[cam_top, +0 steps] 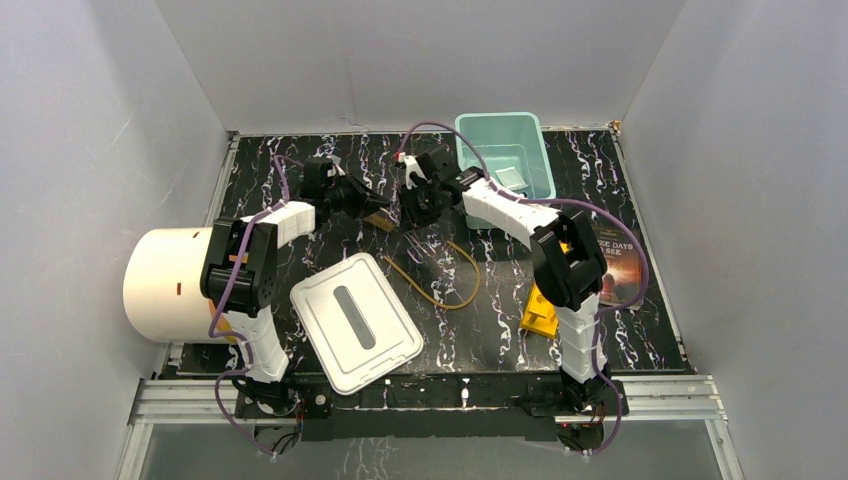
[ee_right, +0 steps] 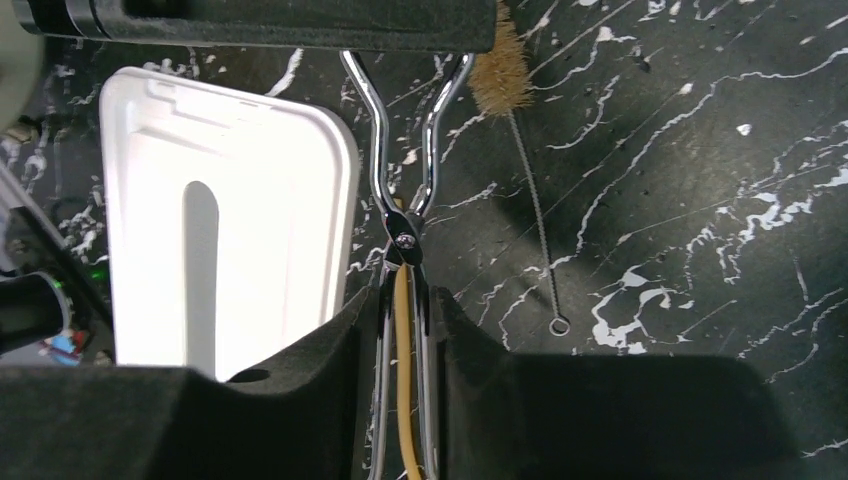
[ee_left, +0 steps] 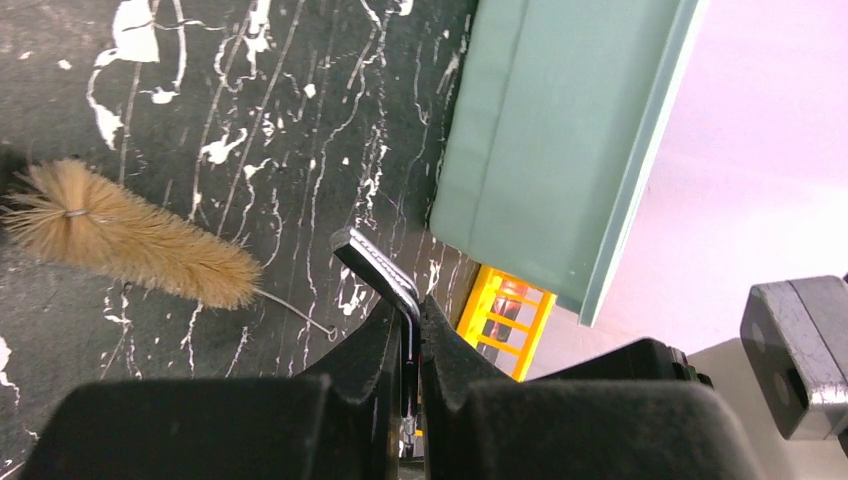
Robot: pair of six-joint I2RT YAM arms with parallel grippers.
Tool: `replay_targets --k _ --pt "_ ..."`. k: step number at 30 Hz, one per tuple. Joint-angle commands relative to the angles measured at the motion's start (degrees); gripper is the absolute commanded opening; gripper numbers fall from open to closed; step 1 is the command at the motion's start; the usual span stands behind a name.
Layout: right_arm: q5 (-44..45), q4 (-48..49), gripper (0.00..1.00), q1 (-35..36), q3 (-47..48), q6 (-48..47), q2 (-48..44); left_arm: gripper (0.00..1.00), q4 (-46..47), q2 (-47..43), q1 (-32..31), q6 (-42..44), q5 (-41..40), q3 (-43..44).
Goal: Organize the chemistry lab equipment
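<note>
Table [cam_top: 300, 180]: black marbled, white walls.
Tongs [ee_right: 405, 215]: far centre, spanning both grippers.
Left gripper [ee_left: 408, 320]: clamped on tongs' tip.
Right gripper [ee_right: 405, 300]: opening around tongs' handles.
Tubing [ee_right: 403, 330]: apparently beneath handles.
Brush [ee_left: 130, 235]: just beside tongs.

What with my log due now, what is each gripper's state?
Left gripper: closed on the tongs.
Right gripper: opening around the same tongs.
</note>
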Motion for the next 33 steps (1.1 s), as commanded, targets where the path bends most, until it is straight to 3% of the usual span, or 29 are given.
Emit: replay_targets --k 1,3,9,24,28,33 --pt "-5.59 4.56 0.42 -1.41 0.07 1.82 -5.66 0.0 2.97 -5.3 -0.34 5.56 7.57 1.11" --pt "-7.63 4.88 0.51 -2.42 0.01 2.92 -6.5 0.0 3.68 -6.91 -0.27 7.12 9.94 1.04" --pt "-11.77 7.55 0.64 -3.8 -2.1 3.82 -10.21 0.0 6.93 -11.09 -0.25 8.98 16.14 1.24" --pt "-17.21 12.66 0.64 -4.14 -7.49 6.69 -14.57 0.0 14.08 -13.44 -0.25 4.38 18.3 2.54" --pt "-14.89 13.76 0.51 -4.13 -7.51 9.7 -14.0 0.0 14.77 -13.77 -0.34 3.43 17.85 2.09" --pt "-14.97 15.73 0.2 -4.14 -7.79 11.36 -13.91 0.0 14.91 -13.98 -0.42 2.56 17.71 1.66"
